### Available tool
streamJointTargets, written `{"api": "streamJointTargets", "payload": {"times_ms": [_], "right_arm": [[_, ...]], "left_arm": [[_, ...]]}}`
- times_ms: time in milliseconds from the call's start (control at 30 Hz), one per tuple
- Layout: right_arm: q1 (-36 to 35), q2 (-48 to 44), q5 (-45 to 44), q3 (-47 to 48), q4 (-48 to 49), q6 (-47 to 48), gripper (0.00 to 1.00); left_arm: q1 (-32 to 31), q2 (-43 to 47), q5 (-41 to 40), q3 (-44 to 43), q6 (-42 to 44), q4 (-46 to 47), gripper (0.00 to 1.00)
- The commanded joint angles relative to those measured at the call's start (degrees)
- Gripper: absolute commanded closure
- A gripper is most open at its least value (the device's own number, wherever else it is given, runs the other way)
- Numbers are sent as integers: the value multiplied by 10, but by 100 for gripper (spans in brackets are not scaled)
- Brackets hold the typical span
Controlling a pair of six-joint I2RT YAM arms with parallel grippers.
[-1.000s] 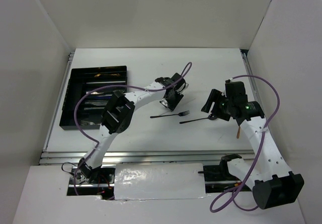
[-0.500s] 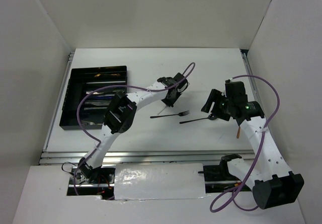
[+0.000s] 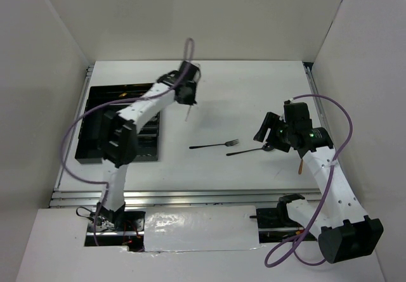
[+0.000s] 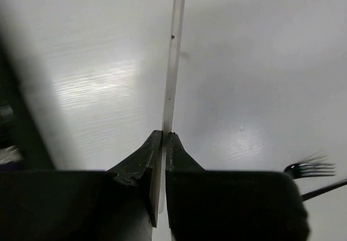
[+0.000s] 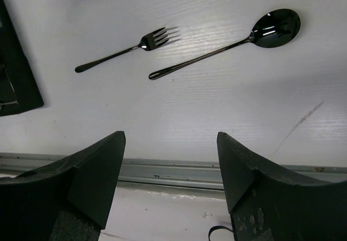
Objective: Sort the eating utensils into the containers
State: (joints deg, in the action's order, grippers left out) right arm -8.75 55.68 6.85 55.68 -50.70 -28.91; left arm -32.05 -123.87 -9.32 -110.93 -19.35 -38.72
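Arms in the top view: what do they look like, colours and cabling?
Both the left arm and right arm have white links, black joints and black wedge-shaped jaws. A purple cable loops along each. The right arm's wrist shows a small green light.

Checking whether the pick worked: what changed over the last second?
The left gripper closed on a silver chopstick, lifted it and swung away and left, toward the tray. The open right gripper, black fork and spoon stayed put.
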Motion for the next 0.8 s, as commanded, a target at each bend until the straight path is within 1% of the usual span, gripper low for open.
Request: {"api": "streamJointTargets", "payload": {"times_ms": [0, 33, 67, 100, 133, 200, 233, 267, 300, 333, 367, 400, 433, 467, 500, 600, 700, 767], "right_arm": [[-2, 1, -1, -4, 4, -4, 24], [-2, 4, 0, -6, 5, -4, 24], [-3, 7, 2, -7, 6, -4, 24], [-3, 7, 1, -9, 9, -4, 24], [-4, 11, 3, -10, 10, -4, 24], [-5, 17, 6, -12, 16, -5, 24], [-4, 19, 6, -11, 16, -4, 24], [-3, 27, 10, -11, 17, -4, 24], [-4, 30, 11, -12, 21, -4, 24], [-3, 34, 11, -12, 23, -4, 24], [-3, 42, 11, -12, 24, -3, 24], [-3, 45, 12, -12, 26, -2, 24], [-3, 53, 12, -13, 30, -2, 24], [-3, 58, 13, -13, 30, -2, 24], [-3, 62, 14, -12, 31, 1, 24], [-3, 75, 10, -7, 29, 3, 24], [-2, 82, -4, -4, 22, 10, 24], [-1, 94, -12, 1, 17, 17, 24]], "left_arm": [[86, 150, 7, 73, -158, 103, 100], [102, 167, 6, 94, -206, 117, 100], [126, 198, -18, 132, -232, 128, 100], [134, 212, -40, 149, -264, 136, 100], [143, 224, -62, 185, -321, 142, 100], [166, 256, -128, 218, -381, 153, 100], [170, 263, -153, 242, -445, 150, 100], [178, 273, -192, 254, -474, 151, 100], [181, 275, -205, 262, -504, 150, 100], [184, 274, -216, 271, -566, 139, 100], [189, 269, -234, 271, -599, 125, 100], [189, 266, -249, 266, -671, 115, 100], [184, 260, -276, 265, -720, 74, 100], [183, 259, -287, 267, -760, 64, 100], [180, 257, -294, 281, -825, 62, 100], [180, 248, -310, 295, -898, 94, 100], [195, 209, -298, 261, -941, 62, 100], [209, 186, -284, 255, -955, 64, 100]]}}
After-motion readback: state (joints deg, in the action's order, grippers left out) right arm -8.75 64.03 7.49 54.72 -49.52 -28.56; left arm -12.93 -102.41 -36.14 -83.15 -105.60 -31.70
